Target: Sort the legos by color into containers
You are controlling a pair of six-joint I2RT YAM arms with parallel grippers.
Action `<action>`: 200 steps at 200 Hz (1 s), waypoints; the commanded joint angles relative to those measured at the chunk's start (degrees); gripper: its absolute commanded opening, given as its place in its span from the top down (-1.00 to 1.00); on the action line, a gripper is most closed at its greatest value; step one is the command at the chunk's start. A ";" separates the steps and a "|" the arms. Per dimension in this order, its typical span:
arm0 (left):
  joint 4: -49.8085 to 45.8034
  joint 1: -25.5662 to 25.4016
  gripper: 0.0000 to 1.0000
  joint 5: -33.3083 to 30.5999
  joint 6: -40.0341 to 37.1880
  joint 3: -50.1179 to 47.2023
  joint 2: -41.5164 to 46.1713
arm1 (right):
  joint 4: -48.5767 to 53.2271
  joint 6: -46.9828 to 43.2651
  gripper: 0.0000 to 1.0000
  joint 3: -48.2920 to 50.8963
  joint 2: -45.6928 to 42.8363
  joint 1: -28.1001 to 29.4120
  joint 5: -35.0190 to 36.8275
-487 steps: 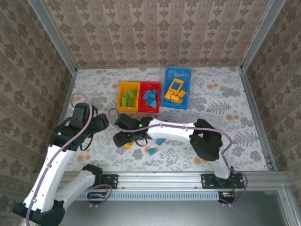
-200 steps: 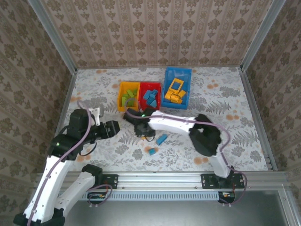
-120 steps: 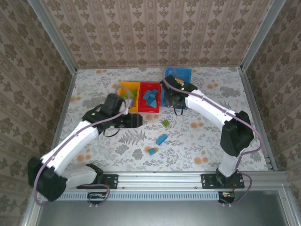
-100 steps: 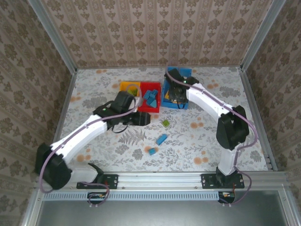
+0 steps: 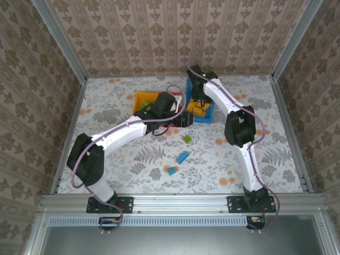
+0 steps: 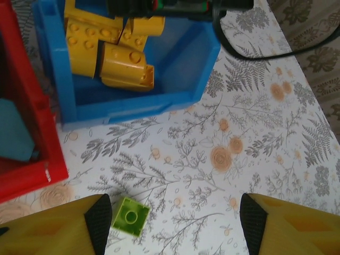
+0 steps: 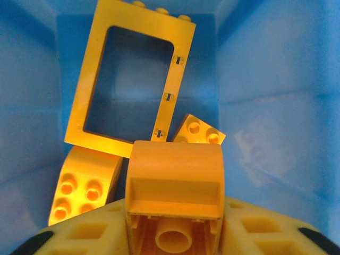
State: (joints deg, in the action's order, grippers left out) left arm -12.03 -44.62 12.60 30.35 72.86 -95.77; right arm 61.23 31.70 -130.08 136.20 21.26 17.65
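Right pincer (image 7: 172, 241) over large blue plastic bin (image 7: 276, 106), jaws parted, curved yellow-orange brick (image 7: 175, 180) between them above frame piece (image 7: 133, 79). Left pincer (image 6: 172, 223) open, empty, above green brick (image 6: 130, 216) on table (image 6: 255, 133).

Three walls (image 5: 175, 37) papered in a beige damask pattern enclose the desk (image 5: 117, 154), which wears a pale cloth printed with grey ferns and orange flowers. Aluminium posts (image 5: 58, 40) stand at the back corners, and a metal rail (image 5: 180, 204) runs along the near edge.
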 commanded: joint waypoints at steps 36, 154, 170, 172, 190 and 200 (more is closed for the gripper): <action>-7.01 -0.86 -0.38 0.41 -2.99 4.97 -6.81 | 4.70 -1.36 -0.18 -5.37 -1.10 0.77 1.36; -20.14 -4.85 -0.52 -7.88 -12.70 12.42 -17.97 | -26.85 -0.59 -0.36 48.33 -49.89 1.89 -9.14; -20.37 -5.03 -0.52 -7.87 -13.59 13.10 -19.39 | -30.11 0.40 -0.37 58.35 -58.05 1.95 -12.85; -20.39 -5.06 -0.53 -7.81 -13.70 13.25 -19.53 | -30.12 0.67 -0.37 59.46 -59.05 2.01 -13.24; -20.72 -5.40 -0.52 -7.98 -14.44 14.23 -21.26 | -33.44 3.04 -0.36 67.94 -65.76 2.13 -16.65; -21.05 -5.59 -0.52 -8.25 -14.69 14.87 -22.26 | -33.46 4.86 -0.35 71.52 -68.86 2.13 -17.59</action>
State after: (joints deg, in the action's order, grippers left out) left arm -30.52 -49.43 5.74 18.61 85.10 -115.74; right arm 33.80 32.77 -65.87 72.95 23.07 6.48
